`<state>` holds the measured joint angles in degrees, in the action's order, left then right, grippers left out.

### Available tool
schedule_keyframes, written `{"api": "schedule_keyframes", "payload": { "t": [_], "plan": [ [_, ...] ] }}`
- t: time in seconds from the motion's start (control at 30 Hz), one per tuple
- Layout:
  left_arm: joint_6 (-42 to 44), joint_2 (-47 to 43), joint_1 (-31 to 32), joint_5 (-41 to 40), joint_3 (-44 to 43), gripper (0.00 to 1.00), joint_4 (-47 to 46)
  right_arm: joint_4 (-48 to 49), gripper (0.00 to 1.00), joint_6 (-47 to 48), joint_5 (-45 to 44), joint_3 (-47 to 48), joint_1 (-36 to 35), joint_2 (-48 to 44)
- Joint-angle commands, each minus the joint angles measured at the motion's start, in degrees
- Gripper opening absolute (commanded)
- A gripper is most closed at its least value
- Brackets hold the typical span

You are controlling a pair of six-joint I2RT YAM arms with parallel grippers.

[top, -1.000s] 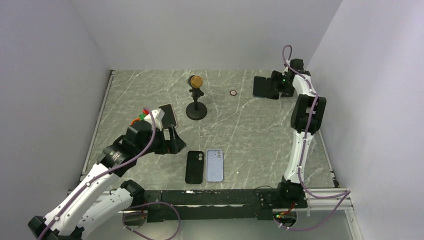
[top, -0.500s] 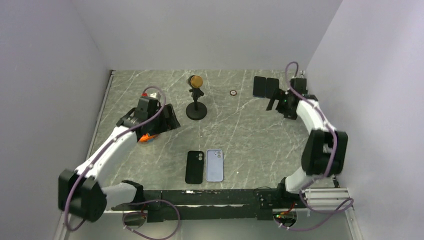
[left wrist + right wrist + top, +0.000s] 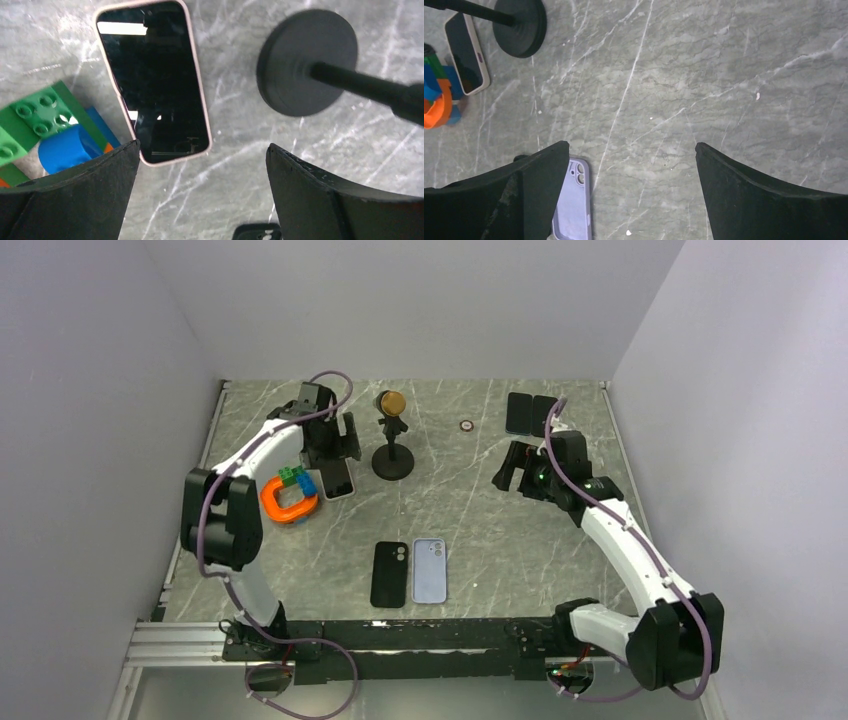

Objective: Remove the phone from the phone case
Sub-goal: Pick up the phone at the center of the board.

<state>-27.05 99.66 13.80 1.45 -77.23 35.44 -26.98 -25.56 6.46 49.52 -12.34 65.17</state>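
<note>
Here the phone (image 3: pixel 155 80), screen up inside its pale phone case (image 3: pixel 198 85), lies flat on the table (image 3: pixel 480 500), just beside the green and blue blocks (image 3: pixel 45 125) and near the round base of the black stand (image 3: pixel 305 60). The left gripper (image 3: pixel 202 150) hangs above it, fingers spread wide, nothing between them. The right gripper (image 3: pixel 632 146), well apart over the right side, is also spread wide and holds nothing
</note>
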Motion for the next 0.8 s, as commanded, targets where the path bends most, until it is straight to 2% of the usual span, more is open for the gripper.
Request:
{"api": "schedule_keyframes", "payload": {
  "t": [0.0,0.17,0.77],
  "plan": [
    [2.56,6.05,-1.31,-2.74,-6.42,0.99,4.06,-0.71,1.0,-1.2,-1.05,-0.12,-0.23,-3.82],
    [2.66,10.43,-1.98,-4.8,-10.15,1.0,6.16,-2.65,1.0,-1.09,-2.18,-1.12,-0.18,-7.56],
    [-4.67,14.8,-3.08,-6.77,-7.17,0.99,3.94,-5.71,1.0,-0.16,-2.11,-4.24,-0.23,-15.03]
  ]
}}
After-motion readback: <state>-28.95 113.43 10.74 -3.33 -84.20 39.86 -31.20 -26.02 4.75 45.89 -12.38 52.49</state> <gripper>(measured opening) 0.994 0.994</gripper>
